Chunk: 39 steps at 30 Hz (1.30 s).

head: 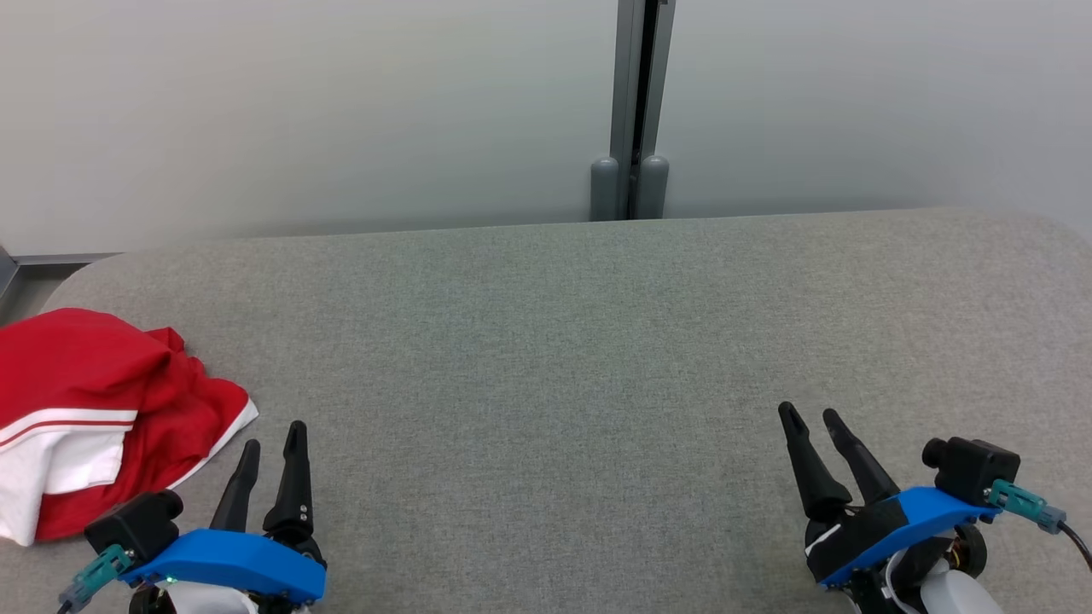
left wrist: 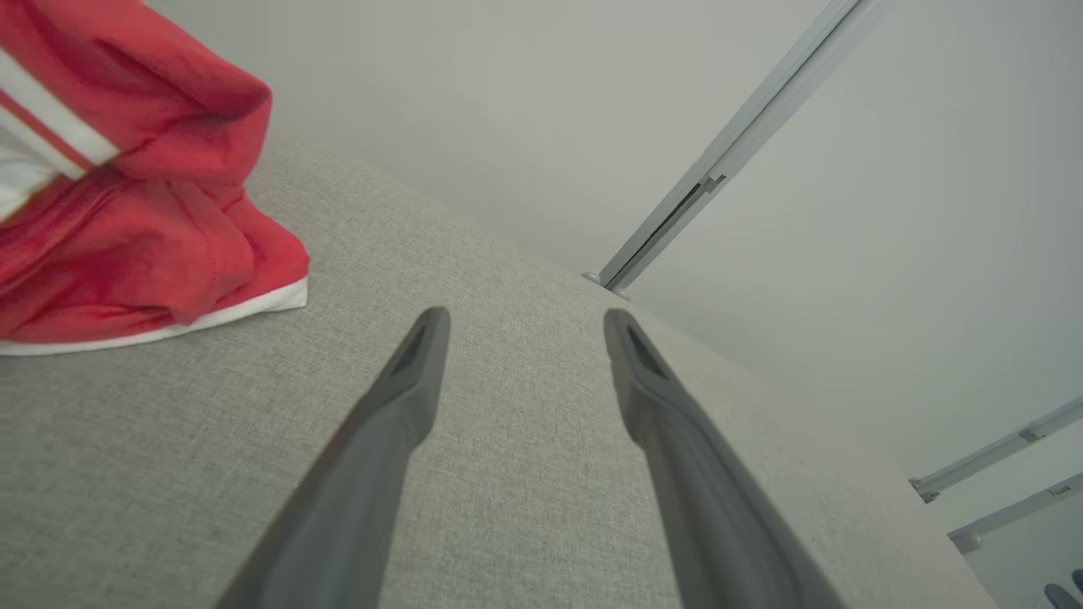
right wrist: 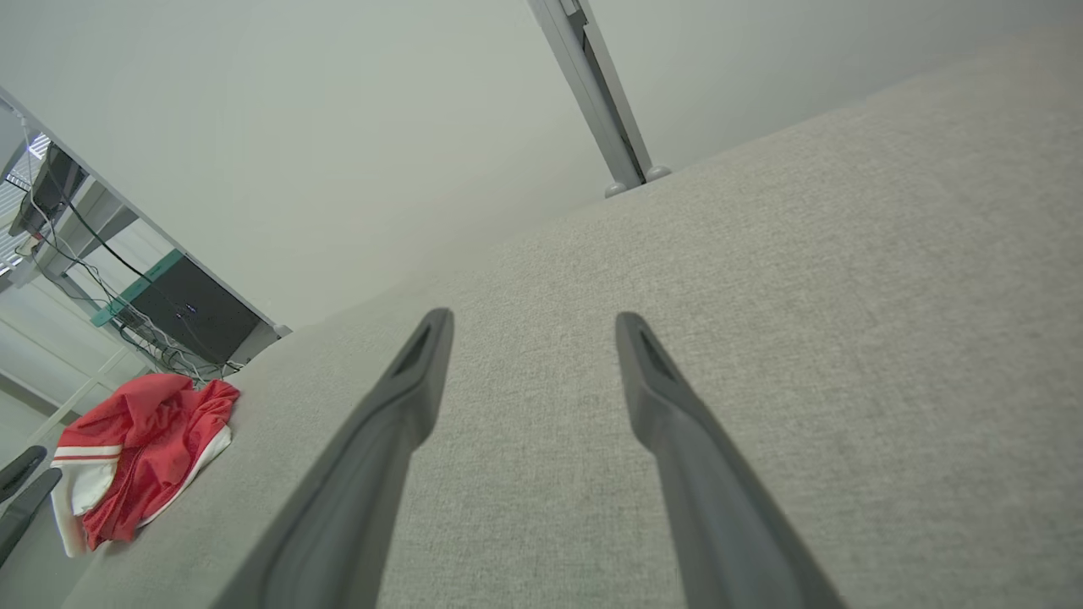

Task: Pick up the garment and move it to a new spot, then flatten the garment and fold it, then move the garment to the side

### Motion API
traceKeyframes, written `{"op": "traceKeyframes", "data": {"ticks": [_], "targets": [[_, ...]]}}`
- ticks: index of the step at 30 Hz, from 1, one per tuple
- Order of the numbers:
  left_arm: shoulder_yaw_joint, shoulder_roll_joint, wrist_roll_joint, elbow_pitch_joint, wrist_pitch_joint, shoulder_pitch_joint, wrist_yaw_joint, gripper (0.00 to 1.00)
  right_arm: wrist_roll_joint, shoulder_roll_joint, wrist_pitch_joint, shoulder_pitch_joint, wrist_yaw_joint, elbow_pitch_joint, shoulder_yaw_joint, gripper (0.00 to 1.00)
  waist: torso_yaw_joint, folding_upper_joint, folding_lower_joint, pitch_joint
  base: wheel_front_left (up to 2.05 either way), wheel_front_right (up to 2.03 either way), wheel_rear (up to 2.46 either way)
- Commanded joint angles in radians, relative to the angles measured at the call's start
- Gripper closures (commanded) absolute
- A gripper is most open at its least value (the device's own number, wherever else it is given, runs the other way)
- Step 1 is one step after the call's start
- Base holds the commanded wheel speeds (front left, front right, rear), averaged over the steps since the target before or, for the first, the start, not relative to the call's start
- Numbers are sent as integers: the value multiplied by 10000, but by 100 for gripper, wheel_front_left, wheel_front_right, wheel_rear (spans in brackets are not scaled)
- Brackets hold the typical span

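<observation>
Inspector: Where is the garment?
Recorder: The red-and-white garment (head: 94, 409) lies crumpled at 9 o'clock on the grey counter (head: 554, 341), near its edge.
Inspector: And the claws?
Recorder: The left claw (head: 273, 435), at 7 o'clock, is spread wide and holds nothing, just beside the garment. The right claw (head: 809, 411), at 5 o'clock, is likewise wide and well apart from it.

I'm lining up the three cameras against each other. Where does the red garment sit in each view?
Head view: garment at the left edge, on the grey surface.
Left wrist view: garment in the upper left corner.
Right wrist view: garment small, at lower left.
Shared landmark: the grey post behind the surface, in all three.
</observation>
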Motion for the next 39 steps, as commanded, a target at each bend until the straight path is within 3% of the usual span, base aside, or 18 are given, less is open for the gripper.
{"op": "traceKeyframes", "data": {"ticks": [1,20,27,39], "targets": [[-98,134,352,-24,-101,-195,-7,0,-363,-96,-102,-297,16,-96,65,0,-11,0,0,4,0,0,0],[-300,322,2947,563,-593,-188,-9,0,-3242,293,-596,-383,20,642,-274,0,-47,0,0,9,0,0,0],[-197,349,3589,753,-750,-55,-10,0,-3992,150,-754,-477,21,831,-45,0,-69,0,0,5,0,0,0],[627,-28,4592,1000,-1016,174,-11,0,-5186,616,-1011,-207,22,899,-1163,0,-97,0,0,-3,0,0,0]]}}
